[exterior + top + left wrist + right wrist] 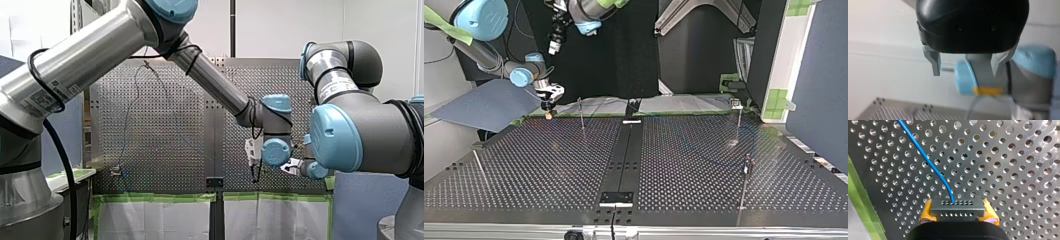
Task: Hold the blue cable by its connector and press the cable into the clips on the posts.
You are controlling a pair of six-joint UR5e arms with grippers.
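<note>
My right tool [958,216] was clamped on the grey connector [957,208], with its yellow pads [926,213] pressed against the connector's two ends. The blue cable [928,160] left the connector's upper row of holes and ran away ahead of the tool. It passed over the perforated bench [1010,170], near the green tape [858,202] along the bench's edge. In the top view the right tool [548,106] hung at the bench's far left corner, near a thin post [581,114]. My left tool [965,73] stood wide, its metal fingers [934,60] apart with nothing between them, well above the bench. A white label [42,100] wrapped my left arm and a second label [336,89] my right arm. The print on both was too small to read.
</note>
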